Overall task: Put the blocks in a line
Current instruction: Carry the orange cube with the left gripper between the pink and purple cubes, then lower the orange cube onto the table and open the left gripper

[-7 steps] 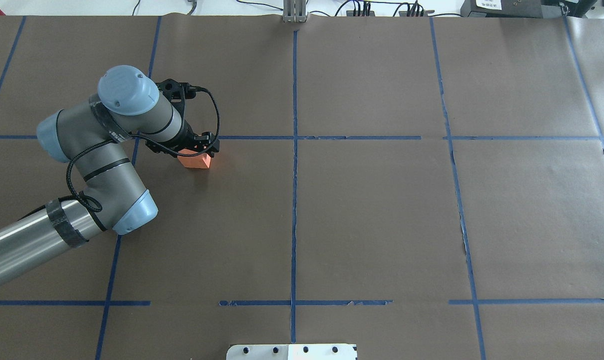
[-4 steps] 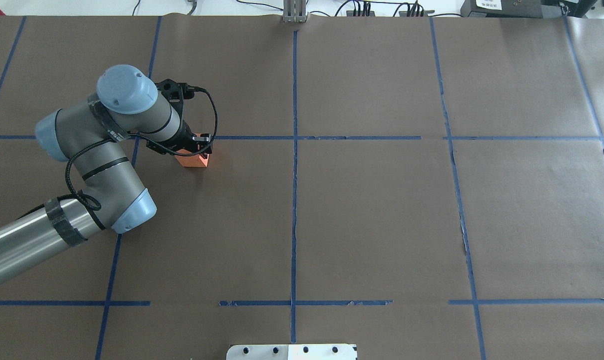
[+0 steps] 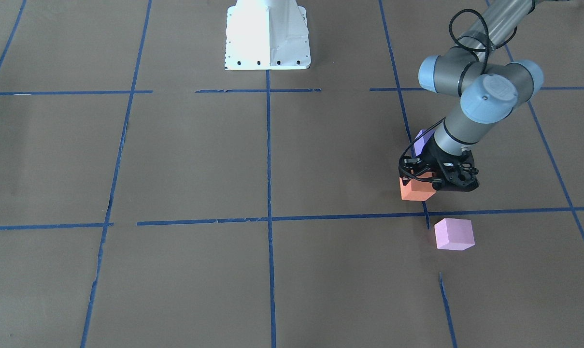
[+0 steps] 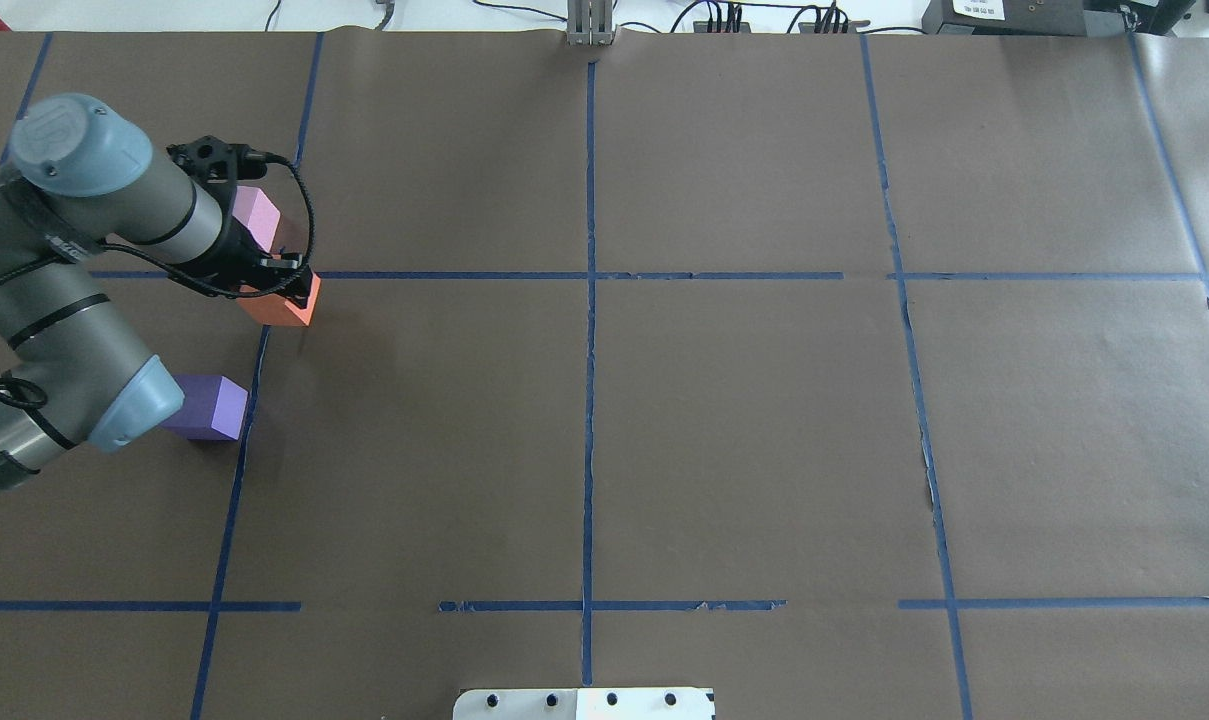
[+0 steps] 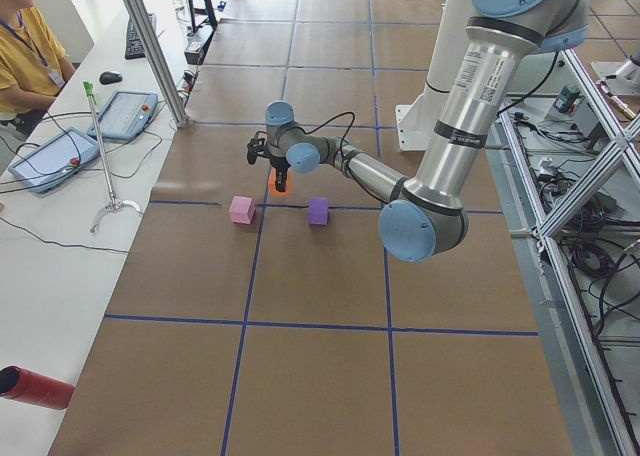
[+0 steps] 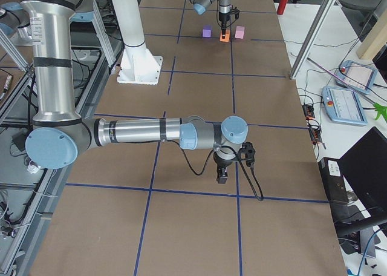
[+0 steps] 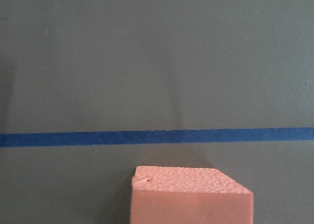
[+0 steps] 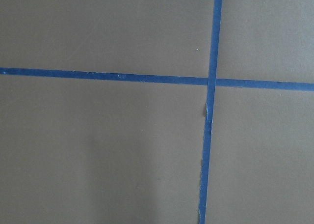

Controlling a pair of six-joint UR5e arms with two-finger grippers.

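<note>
Three blocks in all: one orange block [image 3: 416, 191], one violet-blue block [image 4: 214, 407], one pale pink block [image 3: 454, 234]. Two arms: left arm [image 4: 64, 310], right arm [image 6: 139, 131]. One white base [image 3: 267, 34].

Brown-papered table [image 4: 744, 440] with blue tape lines [image 4: 589, 400] bears pink block [image 3: 454, 234], violet block [image 4: 214, 407].

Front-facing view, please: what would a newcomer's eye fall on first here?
The orange block stands out most, gripped by the left gripper at mid-right, just above a blue tape line. The pink block lies just below that line, and the violet block peeks out behind the arm.
</note>
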